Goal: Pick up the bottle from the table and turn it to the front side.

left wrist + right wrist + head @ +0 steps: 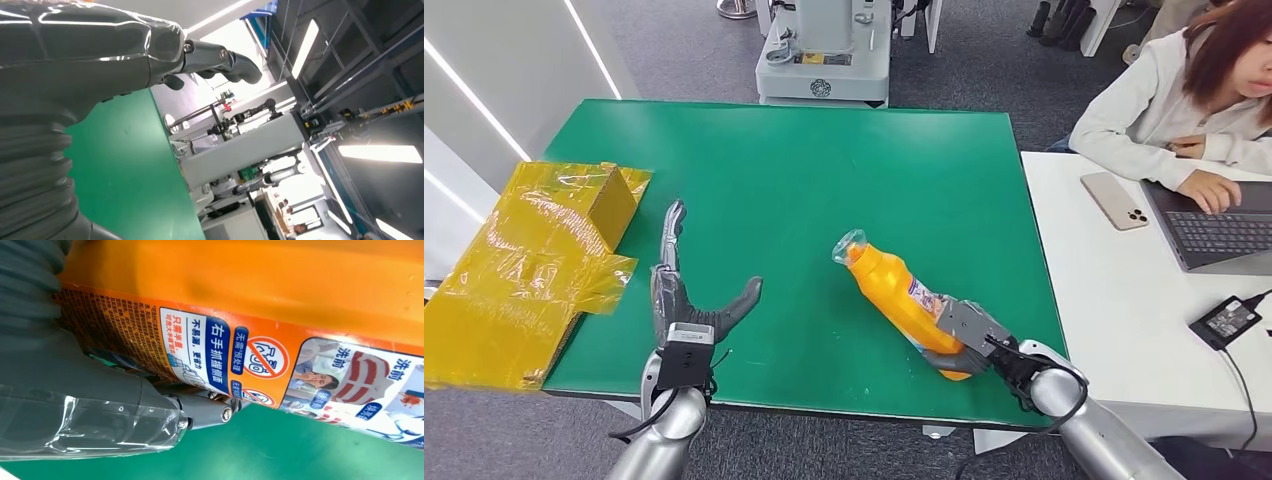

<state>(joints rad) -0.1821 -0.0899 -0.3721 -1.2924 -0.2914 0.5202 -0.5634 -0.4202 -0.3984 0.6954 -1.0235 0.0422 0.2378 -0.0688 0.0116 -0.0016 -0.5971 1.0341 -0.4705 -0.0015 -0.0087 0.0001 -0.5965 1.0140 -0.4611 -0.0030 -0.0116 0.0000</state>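
Note:
An orange bottle (894,291) with a clear cap lies tilted on the green table (824,170), cap pointing to the far left. My right hand (969,340) grips its base end near the table's front edge. Close up in the right wrist view, the bottle's printed label (240,357) faces the camera and my thumb (200,410) presses against it. My left hand (686,300) is raised well above the table at the front left, fingers spread and holding nothing. The left wrist view has the left hand (100,55) over the green surface.
Crumpled yellow wrapping and a yellow box (534,260) lie at the table's left edge. A white desk (1104,300) stands to the right with a phone, a laptop (1219,230) and a person typing. A grey machine base (824,60) stands beyond the far edge.

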